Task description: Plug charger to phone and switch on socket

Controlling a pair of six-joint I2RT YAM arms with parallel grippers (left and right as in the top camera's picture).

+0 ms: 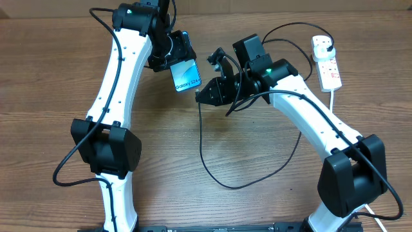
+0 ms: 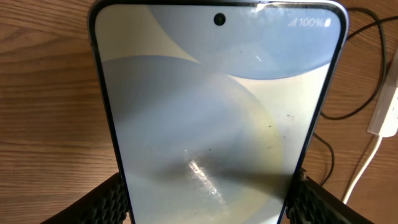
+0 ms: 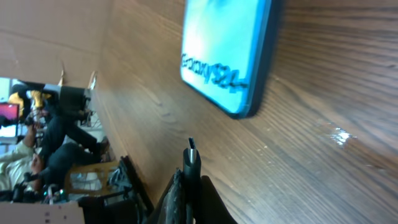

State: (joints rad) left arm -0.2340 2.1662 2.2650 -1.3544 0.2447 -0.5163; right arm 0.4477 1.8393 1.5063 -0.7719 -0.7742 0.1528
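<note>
The socket (image 1: 328, 64) lies at the far right of the worktop (image 1: 38, 77). The left pincer (image 2: 211, 202) grips the phone (image 1: 187, 75) by its sides, screen facing the left wrist camera. The right pincer (image 1: 203, 95) is closed on the tip of the charger (image 3: 191, 155), which points at the phone's lettered edge without touching it.

Lit phone (image 1: 186, 74) tilted, charger tip (image 3: 191, 163) near it, socket (image 1: 326, 61) well apart.
</note>
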